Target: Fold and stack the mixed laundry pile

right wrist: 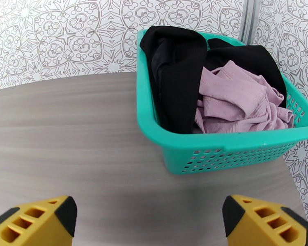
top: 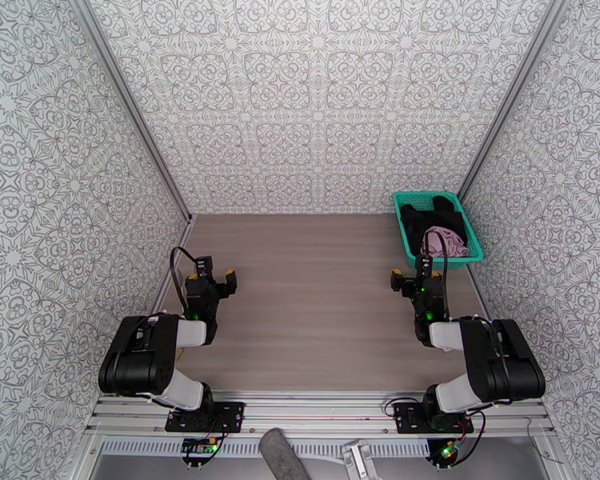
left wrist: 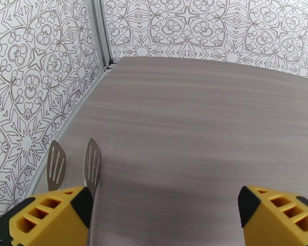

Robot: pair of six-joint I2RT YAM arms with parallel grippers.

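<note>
Teal plastic, with a mesh of small holes in its walls, makes the rectangular basket (right wrist: 219, 141) that stands in the far right corner of the grey wood-grain table (top: 316, 314), near the patterned walls (top: 316, 98). Both pieces of the mixed laundry pile lie inside this basket. We see the large plain black garment (right wrist: 176, 74) filling the left and the far part of it, with one fold raised over the far left rim. We see the crumpled dusty mauve-pink shirt (right wrist: 236, 99) resting on the black cloth, toward the right and near side of the basket.

The right hand (right wrist: 150, 210) is just in front of the near wall of the basket and points toward it, apart from it. Its two yellow-and-black fingers (right wrist: 39, 220) are spread wide and pinch nothing; we see bare table between them. The left hand (left wrist: 165, 201) is on the other side of the table, well apart from the basket and near the left wall. Its fingers are spread wide as well and hold nothing. Both hands are low over the table; we cannot tell if they touch it.
</note>
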